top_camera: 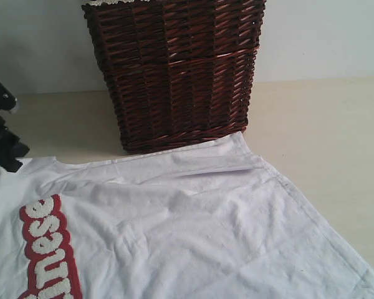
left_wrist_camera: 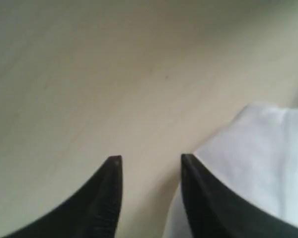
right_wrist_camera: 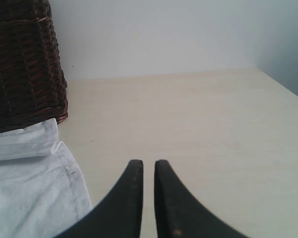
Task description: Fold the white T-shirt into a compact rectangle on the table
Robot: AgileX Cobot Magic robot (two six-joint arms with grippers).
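The white T-shirt [top_camera: 193, 230] lies spread on the cream table [top_camera: 324, 124], its red band with fuzzy white letters [top_camera: 47, 249] at the lower left. The orange neck tag is out of view. My left gripper [left_wrist_camera: 151, 158] is open and hovers low over bare table. One of its fingers [left_wrist_camera: 203, 198] is at the edge of a shirt corner [left_wrist_camera: 258, 153], and nothing is between the jaws. My right gripper [right_wrist_camera: 149, 163] is shut with only a thin slit, empty, over bare table beside the shirt's hem [right_wrist_camera: 30, 193]. Only a black part of the left arm [top_camera: 0, 124] shows in the exterior view.
A dark wicker basket [top_camera: 174, 68] stands on the table just behind the shirt's far edge, against the pale wall, and shows as the basket [right_wrist_camera: 20, 64] in the right wrist view. Bare table [right_wrist_camera: 188, 114] stretches to the right of the shirt as far as a wall corner.
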